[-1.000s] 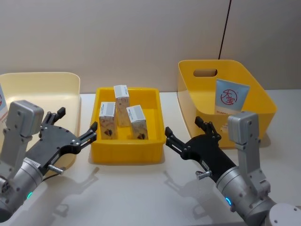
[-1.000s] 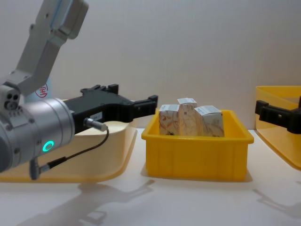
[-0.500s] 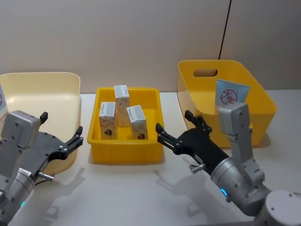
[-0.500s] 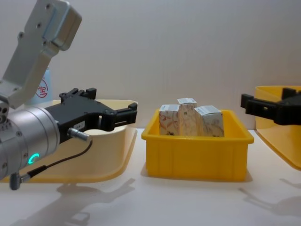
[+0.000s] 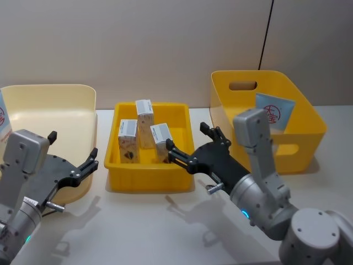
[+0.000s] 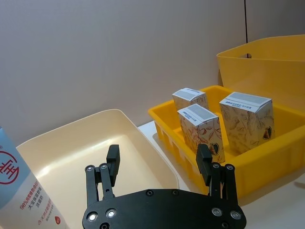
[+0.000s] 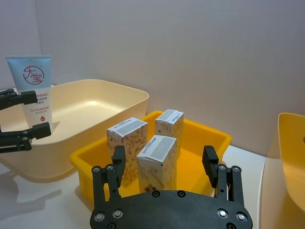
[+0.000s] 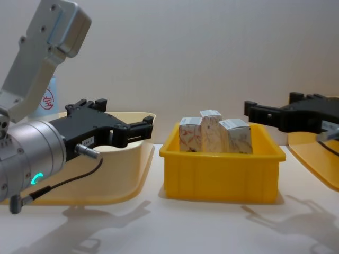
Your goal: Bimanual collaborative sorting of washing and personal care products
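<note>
Three cartons (image 5: 144,113) are standing upright in the shallow tray (image 5: 149,182) at the middle of the tabletop (image 5: 143,237), one toward the tray's back wall and two nearer its front. They are standing close together, and whether they are touching cannot be told. One tube (image 7: 31,90) is standing in the cream bin (image 5: 49,94) at the tabletop's left edge, and a second tube (image 5: 274,113) is leaning in the deep yellow bin (image 5: 242,105) at the right edge. The right gripper (image 5: 186,137) is hovering with jaws wide open over the tray's right front corner, just beside the nearest carton. The left gripper (image 6: 158,157) is hovering, jaws also open, over the near right corner of the cream bin. The cartons are probably light, thin-walled and easy to crush or tip, so a gentle grip across the two broad faces, near the top, is looking advisable. Room is looking tight between neighbouring cartons and the tray walls, so the clearest approach is probably from above the tray.
</note>
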### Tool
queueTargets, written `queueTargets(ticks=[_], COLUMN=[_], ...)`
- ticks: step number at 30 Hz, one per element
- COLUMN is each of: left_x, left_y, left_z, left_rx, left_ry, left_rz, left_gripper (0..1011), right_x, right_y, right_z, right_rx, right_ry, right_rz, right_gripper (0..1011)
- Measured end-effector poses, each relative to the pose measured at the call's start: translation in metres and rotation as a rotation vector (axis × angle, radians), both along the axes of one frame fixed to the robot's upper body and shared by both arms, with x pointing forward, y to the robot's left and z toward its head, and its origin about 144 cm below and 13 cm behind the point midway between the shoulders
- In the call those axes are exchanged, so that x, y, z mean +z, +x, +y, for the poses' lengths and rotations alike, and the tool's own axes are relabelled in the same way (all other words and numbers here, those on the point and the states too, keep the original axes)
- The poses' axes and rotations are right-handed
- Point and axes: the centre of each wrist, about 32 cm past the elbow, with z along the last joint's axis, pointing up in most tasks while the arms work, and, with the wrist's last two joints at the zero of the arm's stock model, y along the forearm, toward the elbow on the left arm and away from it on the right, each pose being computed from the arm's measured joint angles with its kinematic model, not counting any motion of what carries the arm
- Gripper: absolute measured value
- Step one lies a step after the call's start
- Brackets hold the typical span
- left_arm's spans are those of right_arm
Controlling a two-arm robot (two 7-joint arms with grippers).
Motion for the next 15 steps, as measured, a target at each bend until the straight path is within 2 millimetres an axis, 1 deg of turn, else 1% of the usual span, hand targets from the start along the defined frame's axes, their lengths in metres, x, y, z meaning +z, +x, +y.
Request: queueTargets(ticks=[15], left_x=[0.0], left_y=[0.0], left_z=[0.0], left_rx=[0.0], left_ry=[0.0], left_rz=[0.0], left_gripper=[1000], right_x=[0.001], right_y=[0.017], right_z=[0.035], right_rx=[-0.043], right_ry=[-0.032], right_rz=[0.026], right_gripper=[1001])
